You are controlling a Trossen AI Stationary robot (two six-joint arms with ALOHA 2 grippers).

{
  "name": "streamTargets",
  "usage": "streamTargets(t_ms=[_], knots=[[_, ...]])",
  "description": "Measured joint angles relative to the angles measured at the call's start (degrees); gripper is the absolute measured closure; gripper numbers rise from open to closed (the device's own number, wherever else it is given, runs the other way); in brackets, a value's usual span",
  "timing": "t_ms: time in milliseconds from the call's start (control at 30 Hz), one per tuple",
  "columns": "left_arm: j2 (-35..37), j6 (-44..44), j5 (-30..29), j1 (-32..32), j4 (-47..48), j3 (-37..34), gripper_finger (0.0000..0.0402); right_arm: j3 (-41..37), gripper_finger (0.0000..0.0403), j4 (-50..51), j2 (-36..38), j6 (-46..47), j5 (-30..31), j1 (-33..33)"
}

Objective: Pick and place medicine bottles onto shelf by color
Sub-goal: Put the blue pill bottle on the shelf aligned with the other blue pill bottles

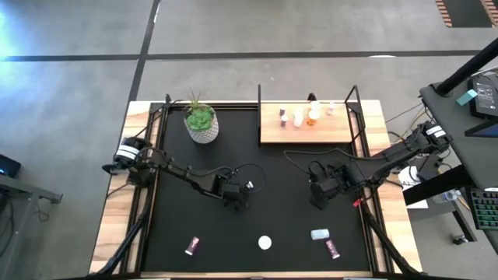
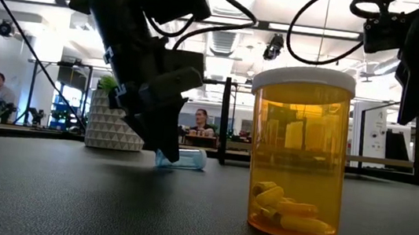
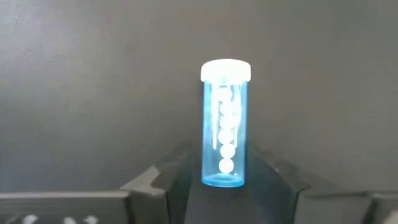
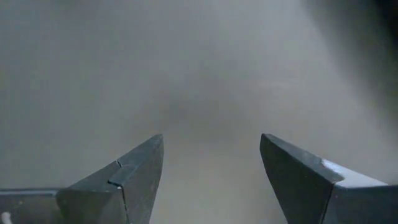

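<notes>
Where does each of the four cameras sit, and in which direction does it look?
High view: overhead, facing down on the mat, both arms, shelf.
Low view: at tabletop height, facing across an orange bottle; arms hang above.
Left wrist view: past the left gripper closing around a lying blue bottle.
Right wrist view: open right gripper over bare mat.
Shared: low view shows that blue bottle too.

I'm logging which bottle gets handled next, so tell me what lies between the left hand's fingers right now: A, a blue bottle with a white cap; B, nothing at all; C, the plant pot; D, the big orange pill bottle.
A: the left wrist view shows the blue bottle, white-capped and holding white pills, lying between the left hand's fingers.
</notes>
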State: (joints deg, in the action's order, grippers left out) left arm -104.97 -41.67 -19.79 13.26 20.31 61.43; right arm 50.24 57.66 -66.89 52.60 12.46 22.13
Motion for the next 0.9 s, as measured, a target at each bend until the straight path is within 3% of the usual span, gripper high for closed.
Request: streamTargets(t_ms=[300, 533, 633, 900], knots=[[0.0, 4.26, 0.04, 0.0, -9.37, -0.03, 0.033, 0.0, 0.0145, -1.3, 0.02, -8.18, 7.15, 0.0], [0.0, 6.58, 1.27, 0.0, -14.56, -0.04, 0.0338, 0.0, 0.0145, -1.44, 0.02, -9.24, 8.65, 0.0], [0.0, 10.76, 0.01, 0.03, -22.62, -0.07, 0.0339, -0.02, 0.0145, -2.99, 0.04, -12.03, 11.7, 0.37], [1.99, 30.1, -0.24, 0.29, -47.83, -0.07, 0.0342, -1.03, 0.0147, -11.9, 0.15, -21.73, 27.33, 5.33]])
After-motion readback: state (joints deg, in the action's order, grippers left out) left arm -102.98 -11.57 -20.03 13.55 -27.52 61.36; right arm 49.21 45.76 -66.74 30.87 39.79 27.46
